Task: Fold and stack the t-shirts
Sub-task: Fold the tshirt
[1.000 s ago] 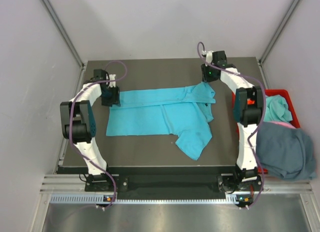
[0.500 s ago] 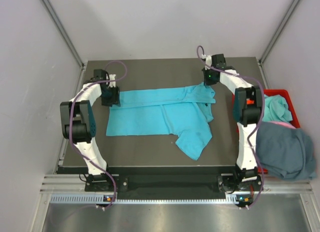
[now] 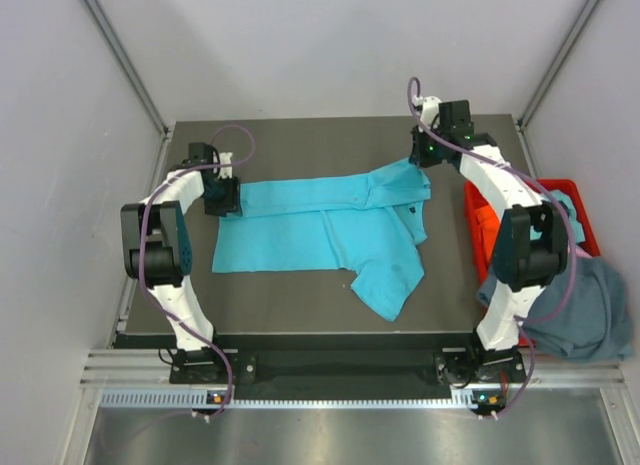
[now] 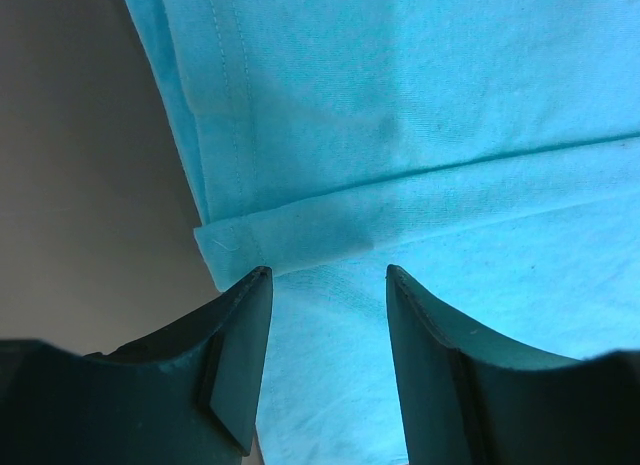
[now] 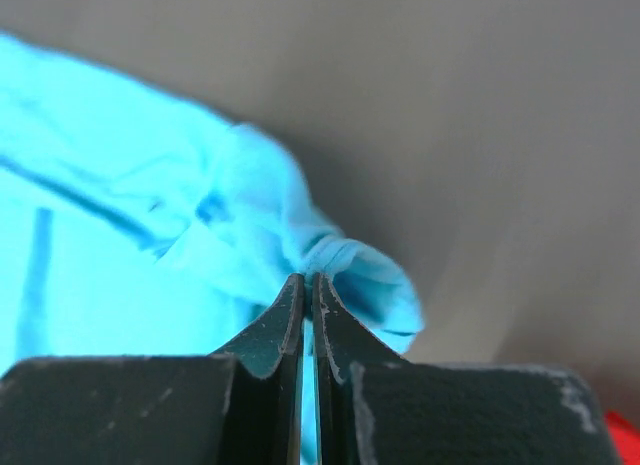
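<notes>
- L side: left gripper [image 3: 222, 196] sits low at the far-left corner of the turquoise shirt [image 3: 318, 228]. Jaws spread, fingers [image 4: 240, 355] either side of the folded hem corner, nothing pinched.
- Mid: turquoise shirt lies across the dark table [image 3: 300, 145]. Left part is flat; right part is rumpled, w/ a sleeve flap pointing toward the near edge.
- R side: right gripper [image 3: 420, 161] at the shirt's far-right corner, jaws pressed together, pinching a small fold of the cloth.
- Far R: red bin [image 3: 578, 192] beside the table, w/ a grey shirt [image 3: 570, 310] draped over its near end.
</notes>
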Motion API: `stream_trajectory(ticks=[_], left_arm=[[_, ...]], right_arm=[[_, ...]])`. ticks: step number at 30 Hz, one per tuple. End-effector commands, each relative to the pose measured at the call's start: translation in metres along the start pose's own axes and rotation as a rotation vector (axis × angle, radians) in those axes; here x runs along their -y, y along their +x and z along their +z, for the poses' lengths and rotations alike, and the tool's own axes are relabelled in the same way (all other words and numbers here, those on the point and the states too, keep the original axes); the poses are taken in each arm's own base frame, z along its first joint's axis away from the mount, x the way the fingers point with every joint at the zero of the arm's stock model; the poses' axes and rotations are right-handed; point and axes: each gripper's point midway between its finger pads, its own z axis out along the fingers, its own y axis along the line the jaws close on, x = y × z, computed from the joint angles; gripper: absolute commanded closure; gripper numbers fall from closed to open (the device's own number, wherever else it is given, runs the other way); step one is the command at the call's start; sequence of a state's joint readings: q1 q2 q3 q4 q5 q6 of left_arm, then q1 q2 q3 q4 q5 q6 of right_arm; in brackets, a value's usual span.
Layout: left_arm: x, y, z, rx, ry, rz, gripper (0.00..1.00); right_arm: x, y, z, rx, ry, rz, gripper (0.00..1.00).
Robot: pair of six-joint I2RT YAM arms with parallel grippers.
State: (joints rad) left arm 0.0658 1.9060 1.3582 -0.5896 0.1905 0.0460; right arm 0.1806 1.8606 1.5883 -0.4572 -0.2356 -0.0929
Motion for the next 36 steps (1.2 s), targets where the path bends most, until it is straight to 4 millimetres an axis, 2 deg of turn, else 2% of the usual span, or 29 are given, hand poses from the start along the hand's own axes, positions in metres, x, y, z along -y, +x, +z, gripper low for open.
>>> stream_trajectory(ticks=[1,3,5,9,14,15,17,19,20,21,26,31,36], left_arm=[[0.004,-0.016,-0.016,0.082,0.011,0.004,0.46],[0.003,-0.015,-0.017,0.082,0.008,0.007,0.46],[0.002,-0.014,-0.017,0.08,0.005,0.01,0.46],[0.003,-0.012,-0.015,0.074,0.011,0.006,0.46],[0.001,-0.014,-0.016,0.077,0.001,0.008,0.46],[0.001,-0.015,-0.017,0.08,-0.001,0.008,0.46],[0.0,-0.015,-0.018,0.08,-0.004,0.01,0.46],[0.0,-0.014,-0.018,0.077,-0.007,0.014,0.46],[0.0,-0.014,-0.018,0.077,-0.007,0.014,0.46],[0.0,-0.015,-0.018,0.077,-0.005,0.014,0.46],[-0.002,-0.016,-0.021,0.087,-0.02,0.017,0.46],[-0.022,-0.025,-0.017,0.126,-0.092,-0.006,0.46],[-0.033,-0.038,0.003,0.128,-0.1,-0.003,0.46]], right_arm=[[-0.037,0.021,-0.01,-0.046,-0.1,0.0,1.0],[-0.045,0.035,-0.012,-0.061,-0.109,-0.015,1.0],[-0.044,0.036,-0.012,-0.043,-0.096,-0.041,1.0],[-0.025,0.036,-0.003,-0.047,-0.011,-0.076,1.0],[-0.002,0.013,0.013,-0.019,0.051,-0.091,1.0],[0.006,0.001,0.016,0.002,0.066,-0.087,1.0],[0.017,-0.01,0.02,0.026,0.093,-0.086,1.0],[0.027,-0.023,0.028,0.045,0.122,-0.091,1.0],[0.03,-0.019,0.041,0.027,0.125,-0.097,1.0],[0.034,-0.031,0.042,0.049,0.139,-0.102,1.0],[0.045,-0.023,0.078,0.021,0.161,-0.079,1.0],[0.064,-0.014,0.09,0.008,0.231,-0.065,1.0],[0.087,-0.002,0.09,-0.018,0.293,-0.046,1.0]])
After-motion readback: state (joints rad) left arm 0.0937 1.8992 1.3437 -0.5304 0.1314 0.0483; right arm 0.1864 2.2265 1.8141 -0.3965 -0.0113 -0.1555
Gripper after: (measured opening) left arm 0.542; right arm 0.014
